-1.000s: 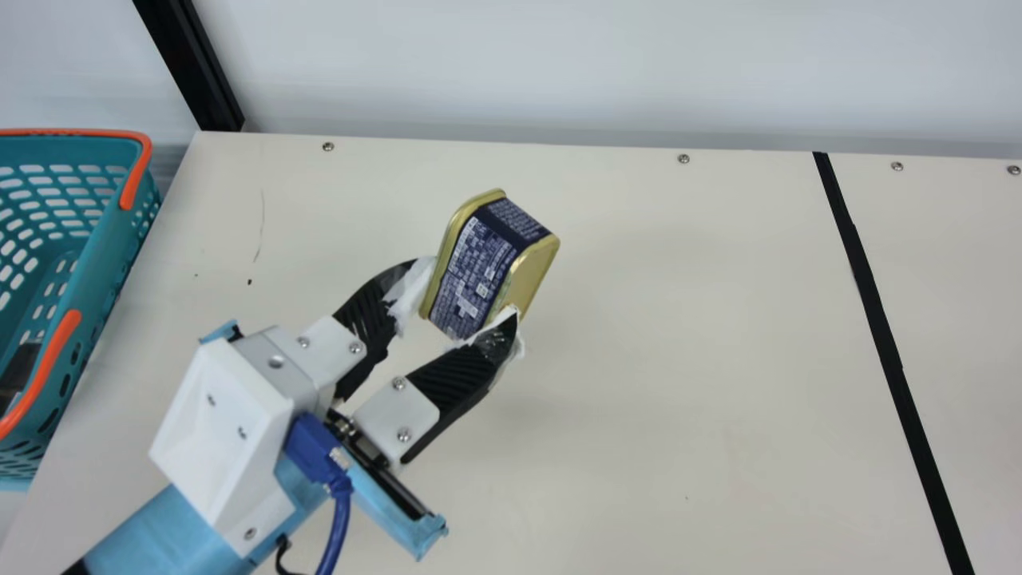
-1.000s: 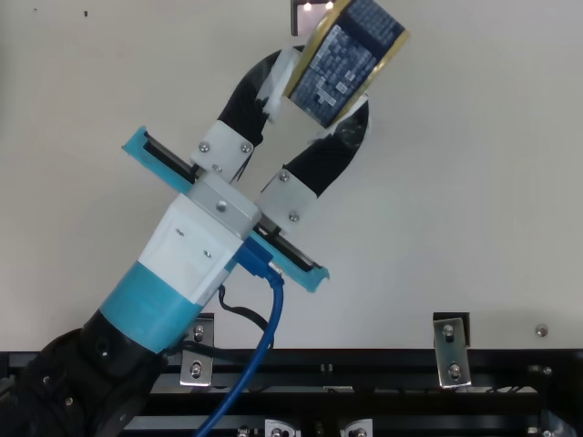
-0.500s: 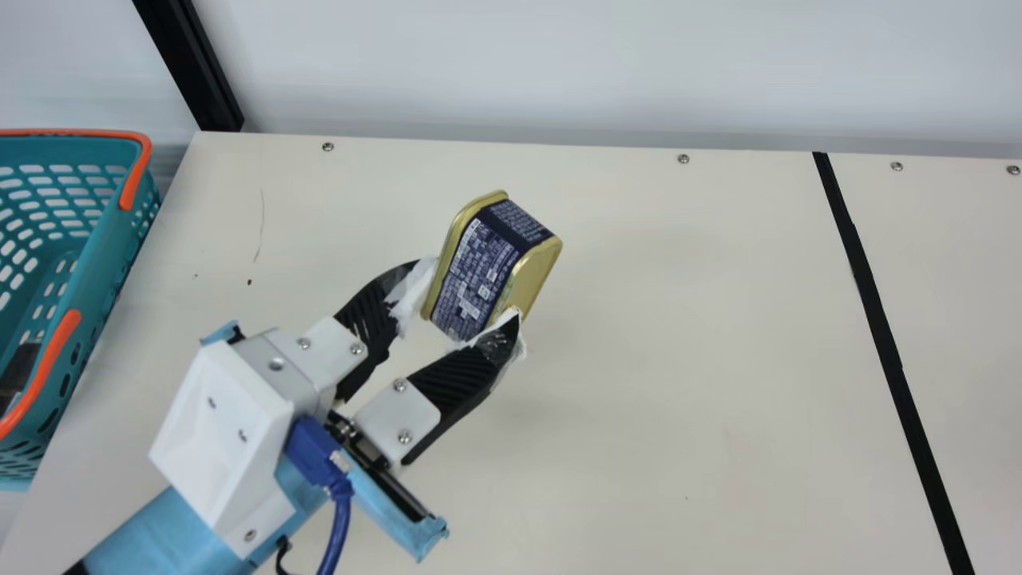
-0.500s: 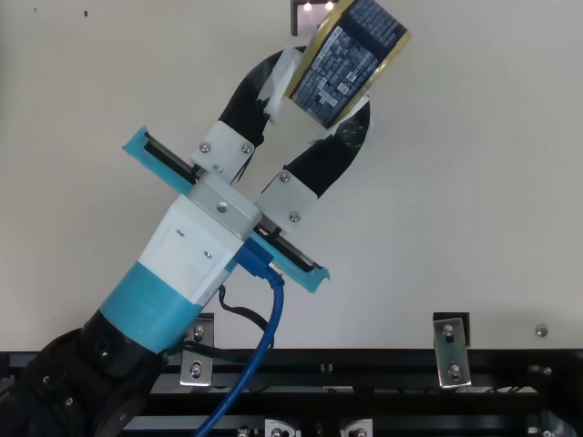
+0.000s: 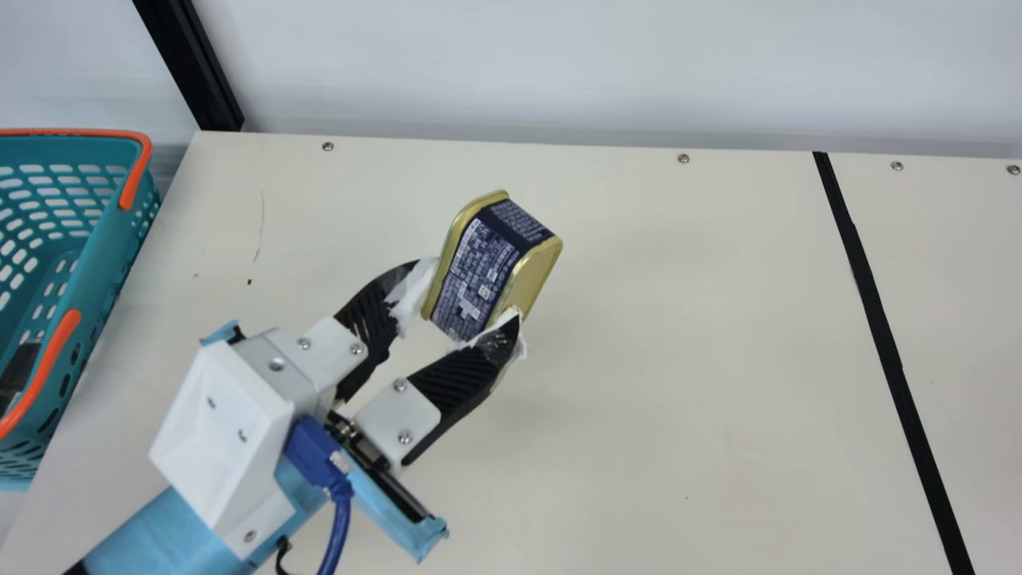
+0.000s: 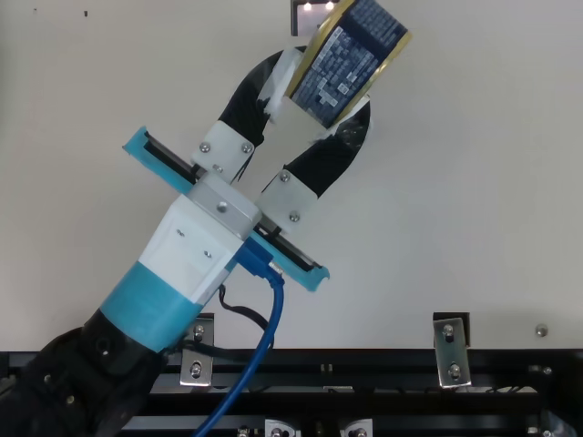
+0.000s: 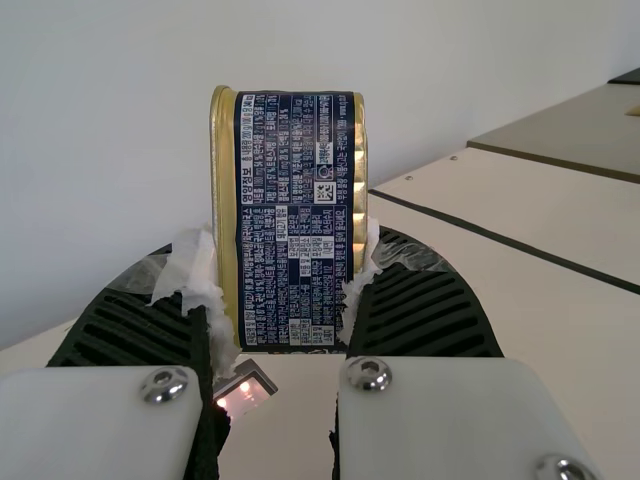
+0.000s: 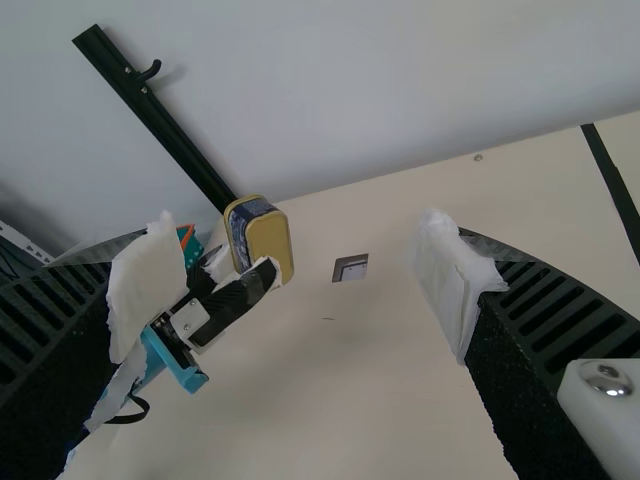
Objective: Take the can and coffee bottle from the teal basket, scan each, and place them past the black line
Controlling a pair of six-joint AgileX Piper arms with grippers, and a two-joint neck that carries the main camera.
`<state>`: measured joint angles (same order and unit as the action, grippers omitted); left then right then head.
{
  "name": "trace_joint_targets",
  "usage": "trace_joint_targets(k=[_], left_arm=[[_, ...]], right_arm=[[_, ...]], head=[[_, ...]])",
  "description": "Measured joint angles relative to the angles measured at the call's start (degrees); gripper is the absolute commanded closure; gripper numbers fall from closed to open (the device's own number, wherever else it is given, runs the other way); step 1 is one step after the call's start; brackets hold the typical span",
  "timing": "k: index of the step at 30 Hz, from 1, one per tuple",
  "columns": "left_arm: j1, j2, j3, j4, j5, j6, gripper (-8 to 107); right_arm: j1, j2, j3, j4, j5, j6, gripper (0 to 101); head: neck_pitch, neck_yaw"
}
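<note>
My left gripper [image 5: 469, 294] is shut on the can [image 5: 482, 271], a gold-rimmed tin with a dark blue label, tilted and held above the table. In the left wrist view the can [image 7: 298, 220] sits between the taped fingertips of this gripper [image 7: 290, 275], its printed label facing the camera. My right gripper [image 8: 290, 285] stands open with nothing between its padded fingers. The teal basket [image 5: 104, 255] is at the main view's left; a dark item [image 5: 20, 369] lies inside, too hidden to identify. The black line [image 5: 878, 327] crosses the table at the right.
A small framed scanner window [image 8: 350, 268] with a dark rim is set in the table; in the left wrist view this window [image 7: 245, 388] glows pink below the can. A dark post [image 5: 192, 64] rises behind the table's back left corner.
The can and the left fingertips have shifted very slightly to the main view's right since a second ago; the grip is the same. The basket has not moved.
</note>
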<state>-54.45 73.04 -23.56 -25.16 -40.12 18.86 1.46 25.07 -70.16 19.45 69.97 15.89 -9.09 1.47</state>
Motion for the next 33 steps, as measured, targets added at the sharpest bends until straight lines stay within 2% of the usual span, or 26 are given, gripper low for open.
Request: trace_joint_targets(k=[6,19,25,33], left_arm=[[-0.09,4.22,0.89,3.48,-6.57,-2.33,89],[4.19,21.46,1.27,9.24,-25.71,-11.03,89],[7.17,27.92,-0.03,9.18,-29.43,-12.41,89],[7.3,28.62,-0.03,9.31,-29.31,-12.41,89]], right_arm=[[0.0,0.0,0.0,0.0,0.0,0.0,0],[0.0,0.0,0.0,0.0,0.0,0.0,0],[0.0,0.0,0.0,0.0,0.0,0.0,0],[0.0,0.0,0.0,0.0,0.0,0.0,0]], head=[[0.0,0.0],[0.0,0.0],[0.0,0.0],[0.0,0.0]])
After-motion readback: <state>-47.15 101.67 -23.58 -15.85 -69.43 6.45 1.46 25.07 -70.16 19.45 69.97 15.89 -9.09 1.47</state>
